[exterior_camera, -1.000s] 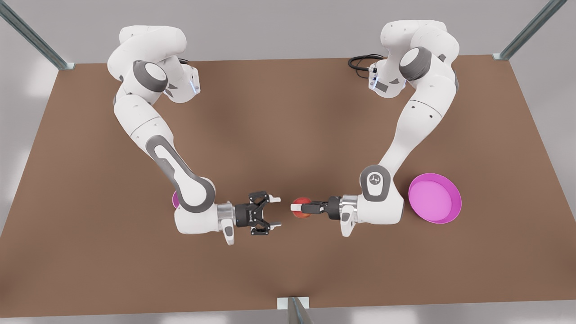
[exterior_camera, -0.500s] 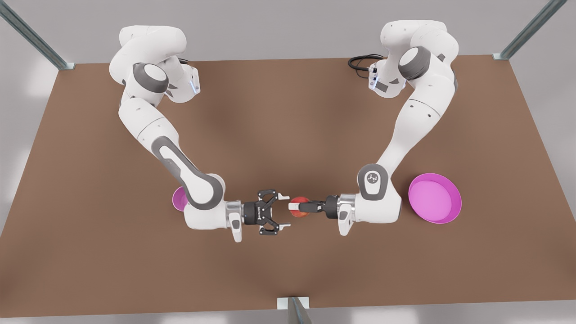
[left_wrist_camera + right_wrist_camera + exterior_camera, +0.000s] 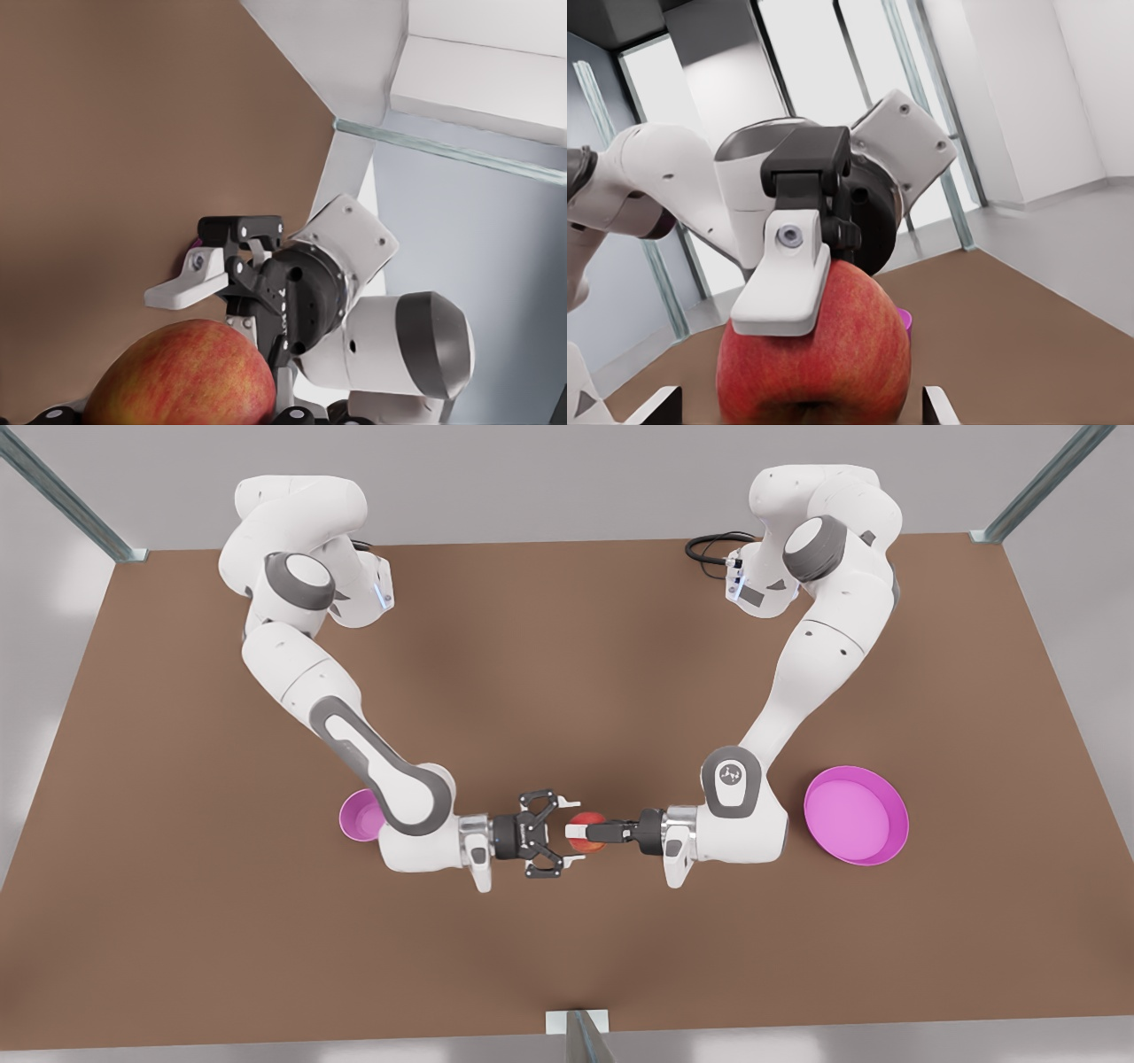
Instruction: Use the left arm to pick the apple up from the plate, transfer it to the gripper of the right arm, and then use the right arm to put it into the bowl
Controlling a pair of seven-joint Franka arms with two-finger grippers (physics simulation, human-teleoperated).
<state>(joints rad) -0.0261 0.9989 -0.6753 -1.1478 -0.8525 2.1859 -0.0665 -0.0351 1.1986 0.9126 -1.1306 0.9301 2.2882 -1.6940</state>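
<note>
With left end effector (image 3: 578, 833), from front view's right, grips apple (image 3: 592, 820) above table (image 3: 567, 646). With right end effector (image 3: 558, 834), opposite, gapes wide around apple, not clamped.

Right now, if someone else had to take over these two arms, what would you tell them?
Left gripper, on the front view's right: shut on the apple, held above the table between the two arms.
Right gripper, on the front view's left: open, its fingers either side of the apple, not closed on it.
Plate: by the left arm, nothing on it.
Bowl: partly hidden behind the right arm.
Done: apple lifted off the plate and brought to the handover point.
Left: close the right gripper on the apple, open the left, carry the apple to the bowl and release it there.
</note>
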